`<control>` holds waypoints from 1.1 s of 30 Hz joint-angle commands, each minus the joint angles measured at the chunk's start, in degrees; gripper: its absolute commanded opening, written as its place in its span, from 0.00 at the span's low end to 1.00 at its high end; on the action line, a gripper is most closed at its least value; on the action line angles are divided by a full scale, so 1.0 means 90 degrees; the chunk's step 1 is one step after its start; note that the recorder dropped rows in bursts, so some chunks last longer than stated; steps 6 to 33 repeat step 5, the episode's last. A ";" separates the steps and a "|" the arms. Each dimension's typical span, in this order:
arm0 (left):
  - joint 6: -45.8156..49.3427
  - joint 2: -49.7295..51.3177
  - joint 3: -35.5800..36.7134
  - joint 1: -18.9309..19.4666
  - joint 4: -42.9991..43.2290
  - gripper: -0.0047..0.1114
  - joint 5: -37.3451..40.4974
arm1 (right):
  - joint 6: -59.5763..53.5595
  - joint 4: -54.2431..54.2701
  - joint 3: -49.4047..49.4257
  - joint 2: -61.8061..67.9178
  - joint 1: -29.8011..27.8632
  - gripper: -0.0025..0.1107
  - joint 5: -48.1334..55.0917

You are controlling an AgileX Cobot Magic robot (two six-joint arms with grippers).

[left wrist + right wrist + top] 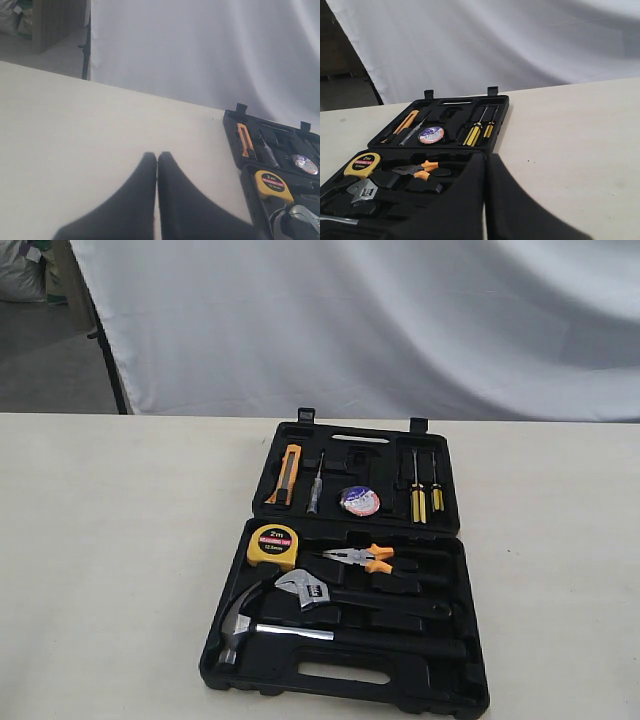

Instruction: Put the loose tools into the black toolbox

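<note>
The black toolbox (pixel 445 695) lies open on the table, both halves flat. In its near half the claw hammer (pixel 250 625) lies in its recess, and the adjustable wrench (pixel 310 591) rests just above it. The small tape roll (pixel 359 501) sits in the far half. The wrench head (pixel 362 190) and tape roll (pixel 430 135) also show in the right wrist view. My left gripper (pixel 157 156) is shut and empty over bare table beside the toolbox (pixel 248 187). My right gripper (pixel 486 156) is shut and empty at the toolbox's edge (pixel 501 122). Neither gripper shows in the exterior view.
A yellow tape measure (pixel 272 545) and orange-handled pliers (pixel 362 559) sit in the near half. An orange knife (pixel 285 475), a small screwdriver (pixel 314 486) and two yellow-handled screwdrivers (pixel 426 497) fill the far half. A white cloth backdrop (pixel 380 320) hangs behind the table (pixel 110 540).
</note>
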 commanded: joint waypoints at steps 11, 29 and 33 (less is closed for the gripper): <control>-0.0030 -0.0020 -0.0017 0.0161 0.0028 0.05 -0.0046 | -0.0081 -0.0066 0.0020 -0.0038 -0.0051 0.02 0.0006; -0.0030 -0.0020 -0.0017 0.0161 0.0028 0.05 -0.0046 | -0.0081 -0.0066 0.0020 -0.0038 -0.0051 0.02 0.0006; -0.0030 -0.0020 -0.0017 0.0161 0.0028 0.05 -0.0046 | -0.0081 -0.0066 0.0020 -0.0038 -0.0051 0.02 0.0006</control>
